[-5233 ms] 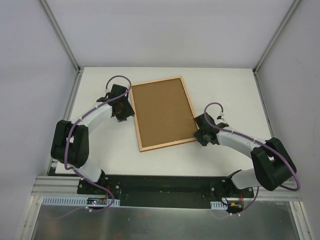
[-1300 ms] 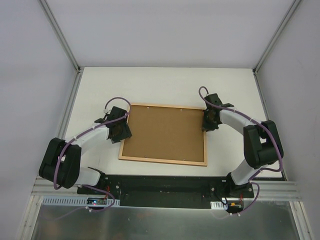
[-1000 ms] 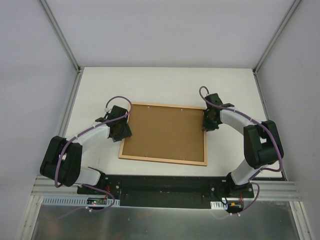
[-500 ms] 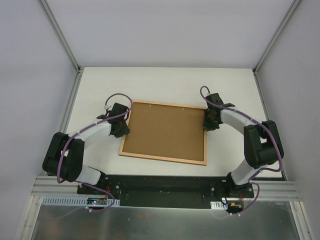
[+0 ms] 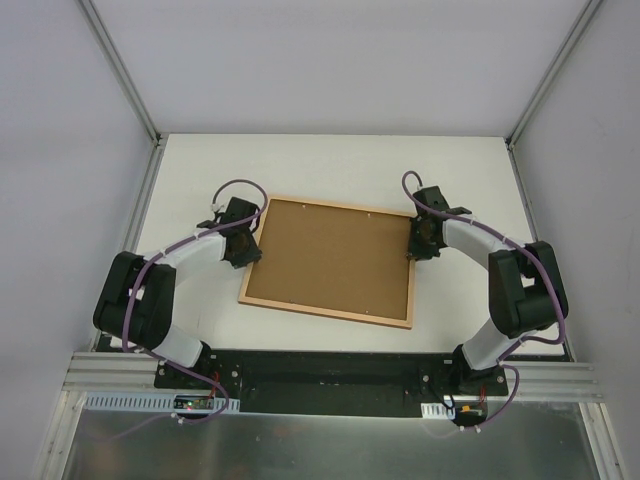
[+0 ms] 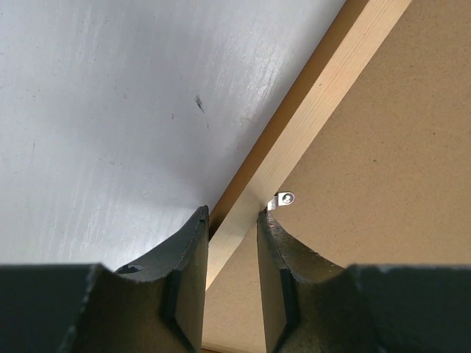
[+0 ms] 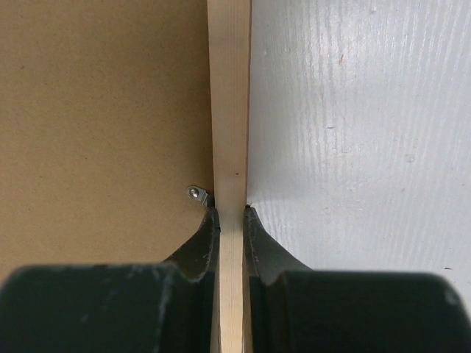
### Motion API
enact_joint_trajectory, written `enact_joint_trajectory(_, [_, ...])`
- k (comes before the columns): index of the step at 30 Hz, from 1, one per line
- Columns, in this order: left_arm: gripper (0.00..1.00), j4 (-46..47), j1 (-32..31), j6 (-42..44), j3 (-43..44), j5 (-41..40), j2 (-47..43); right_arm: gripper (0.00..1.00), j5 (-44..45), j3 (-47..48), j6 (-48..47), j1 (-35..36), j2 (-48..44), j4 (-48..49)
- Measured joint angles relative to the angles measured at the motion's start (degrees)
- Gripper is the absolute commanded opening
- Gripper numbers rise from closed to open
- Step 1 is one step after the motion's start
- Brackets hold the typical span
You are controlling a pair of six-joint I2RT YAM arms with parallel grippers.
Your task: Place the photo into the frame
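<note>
The frame (image 5: 330, 260) lies back side up on the white table, its brown fibreboard back showing inside the thin wooden border. My left gripper (image 5: 243, 247) is at the frame's left edge, and its fingers straddle the border (image 6: 316, 103) and are shut on it. My right gripper (image 5: 418, 240) is at the right edge, shut on the border (image 7: 229, 88). The photo is not in view.
A small metal clip (image 6: 282, 199) sits on the back board beside my left fingers, and another clip (image 7: 196, 193) sits beside my right fingers. The white table (image 5: 330, 165) is walled by grey panels at the back and sides.
The frame has turned from a steep slant to nearly level. In the last second its left end shifted away from the bases with my left gripper. My right gripper stayed on the right edge.
</note>
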Motion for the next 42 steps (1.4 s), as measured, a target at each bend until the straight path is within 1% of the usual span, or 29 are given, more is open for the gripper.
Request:
enact_joint_trajectory(2, [0.13, -0.02, 0.52, 0.17, 0.24, 0.42, 0.31, 0.0, 0.0, -0.09, 0.02, 0.0, -0.04, 0.2])
enact_joint_trajectory(8, [0.18, 0.0, 1.16, 1.09, 0.74, 0.98, 0.66, 0.01, 0.0, -0.22, 0.07, 0.0, -0.09, 0.46])
enact_joint_trajectory(14, [0.19, -0.39, 1.14, 1.86, 0.74, 0.94, -0.28, 0.01, -0.04, -0.2, 0.22, 0.0, -0.09, 0.48])
enact_joint_trajectory(16, [0.22, -0.66, 1.14, 2.19, 0.74, 0.94, -1.18, 0.01, -0.02, -0.17, 0.28, 0.02, -0.09, 0.48])
enact_joint_trajectory(18, [0.3, -1.03, 1.07, 2.64, 0.74, 0.9, -2.34, 0.01, -0.09, -0.15, 0.37, 0.04, -0.09, 0.46])
enact_joint_trajectory(21, [0.32, -1.62, -0.44, 3.39, 0.74, -0.35, -4.39, 0.01, -0.11, 0.15, 0.46, 0.04, 0.11, 0.11])
enact_joint_trajectory(27, [0.33, -1.14, -1.86, 3.69, 0.79, -2.12, -7.23, 0.0, 0.0, 1.01, 0.48, 0.04, 0.72, -0.94])
enact_joint_trajectory(32, [0.44, -1.16, -2.71, 3.93, 0.79, -2.27, -7.08, 0.01, 0.0, 1.33, 0.48, 0.04, 0.98, -1.31])
enact_joint_trajectory(34, [0.48, -1.36, -4.83, 4.59, 1.18, -2.64, -6.88, 0.01, 0.0, 1.79, 0.48, 0.04, 1.27, -1.81])
enact_joint_trajectory(36, [0.52, -1.42, -9.22, 5.79, 1.9, -2.64, -6.71, 0.01, 0.02, 2.43, 0.48, 0.04, 1.66, -2.54])
enact_joint_trajectory(42, [0.6, 0.15, -25.77, 12.5, 4.96, -3.87, -6.64, 0.01, 0.55, 3.93, 0.48, 0.15, 2.29, -5.99])
